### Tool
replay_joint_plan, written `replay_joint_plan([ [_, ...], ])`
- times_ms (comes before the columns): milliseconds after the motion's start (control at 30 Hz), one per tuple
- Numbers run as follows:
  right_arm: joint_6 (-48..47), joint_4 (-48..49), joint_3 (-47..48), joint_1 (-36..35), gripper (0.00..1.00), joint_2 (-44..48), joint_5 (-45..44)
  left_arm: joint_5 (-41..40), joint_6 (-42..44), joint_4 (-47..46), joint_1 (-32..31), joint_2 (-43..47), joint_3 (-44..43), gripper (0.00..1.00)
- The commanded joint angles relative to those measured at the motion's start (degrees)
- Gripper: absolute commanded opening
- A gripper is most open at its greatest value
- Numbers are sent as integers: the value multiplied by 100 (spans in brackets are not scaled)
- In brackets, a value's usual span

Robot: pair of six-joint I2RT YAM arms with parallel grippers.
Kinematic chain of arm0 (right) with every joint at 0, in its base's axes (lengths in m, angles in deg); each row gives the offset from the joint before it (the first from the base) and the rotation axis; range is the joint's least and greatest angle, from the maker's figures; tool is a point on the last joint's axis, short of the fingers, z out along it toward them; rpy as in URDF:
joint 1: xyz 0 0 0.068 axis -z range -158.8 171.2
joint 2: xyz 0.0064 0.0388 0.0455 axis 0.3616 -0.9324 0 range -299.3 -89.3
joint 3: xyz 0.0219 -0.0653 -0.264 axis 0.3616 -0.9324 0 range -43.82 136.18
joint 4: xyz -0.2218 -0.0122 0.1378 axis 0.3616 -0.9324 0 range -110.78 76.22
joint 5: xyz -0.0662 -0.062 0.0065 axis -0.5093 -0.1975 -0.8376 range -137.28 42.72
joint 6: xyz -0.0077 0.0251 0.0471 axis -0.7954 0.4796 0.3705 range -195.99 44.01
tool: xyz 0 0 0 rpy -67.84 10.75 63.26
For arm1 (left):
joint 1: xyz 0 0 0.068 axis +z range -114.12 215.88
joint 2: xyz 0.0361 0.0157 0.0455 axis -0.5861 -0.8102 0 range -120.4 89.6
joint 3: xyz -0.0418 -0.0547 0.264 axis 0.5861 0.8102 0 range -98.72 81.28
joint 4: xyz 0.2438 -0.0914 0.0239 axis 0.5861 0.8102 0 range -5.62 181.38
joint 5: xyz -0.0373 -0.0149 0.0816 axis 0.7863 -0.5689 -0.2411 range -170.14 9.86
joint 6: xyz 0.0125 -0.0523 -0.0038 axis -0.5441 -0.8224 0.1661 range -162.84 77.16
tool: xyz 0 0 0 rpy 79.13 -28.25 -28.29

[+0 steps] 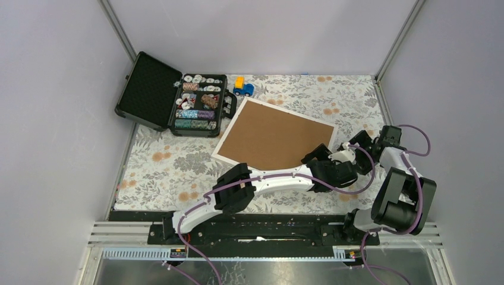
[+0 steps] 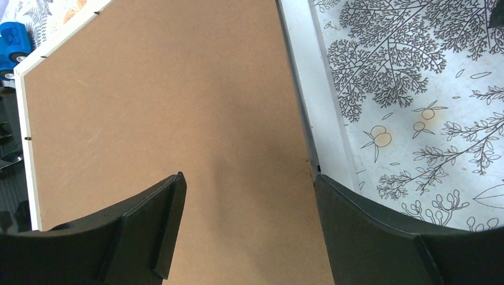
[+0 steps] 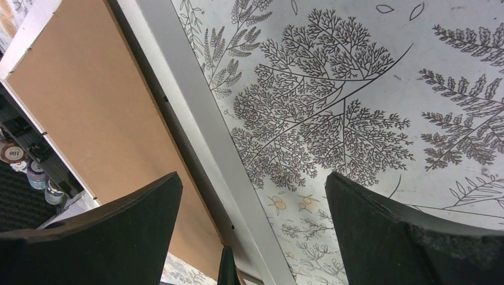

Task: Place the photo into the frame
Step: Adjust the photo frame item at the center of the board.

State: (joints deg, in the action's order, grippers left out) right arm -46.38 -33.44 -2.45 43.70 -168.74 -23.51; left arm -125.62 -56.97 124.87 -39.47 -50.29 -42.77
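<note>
**Frame face down, both grippers at its right edge**

We found the frame point(image 1: 276, 136) lying flat on the floral tablecloth point(image 1: 172, 166), brown back up, with its thin white moulding showing all round. It sat turned at an angle near the middle of the table, towards the far side.

The left arm reached across to the right, and the left gripper point(image 2: 248, 178) hung over the frame's near right corner. Its fingers stood apart and held nothing. In the left wrist view one finger was above the brown back and the other was just at the white right edge.

The right gripper point(image 3: 252, 178) was just beside that same edge, on its right. Its fingers were spread wide and empty, one above the back and the other above bare tablecloth.

At the far left an open black case point(image 1: 148, 89) held rows of poker chips point(image 1: 199, 104), its near right corner close to the frame's left edge. A small blue and yellow toy truck point(image 1: 243, 87) stood just right of the case, near the far edge.
</note>
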Motion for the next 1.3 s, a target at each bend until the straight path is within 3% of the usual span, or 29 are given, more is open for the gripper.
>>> replay_joint_plan([
  [0, -34, 66, -5, -18, 97, -148, 252, -1148, 319, 440, 236, 406, -76, 84],
  [300, 62, 7, -30, -18, 91, -217, 357, -1216, 81, 171, 299, 1007, 612, 84],
  [733, -47, -351, 1171, -60, 94, -906, 127, -1039, 34, -93, 455, 1455, 1087, 84],
  [1100, -79, -428, 1746, -966, 92, -1914, -182, -994, 60, -199, 529, 1543, 1283, 84],
  [1267, -116, -556, 1865, -1206, 84, -2207, -624, -997, 90, -254, 539, 1551, 1308, 83],
])
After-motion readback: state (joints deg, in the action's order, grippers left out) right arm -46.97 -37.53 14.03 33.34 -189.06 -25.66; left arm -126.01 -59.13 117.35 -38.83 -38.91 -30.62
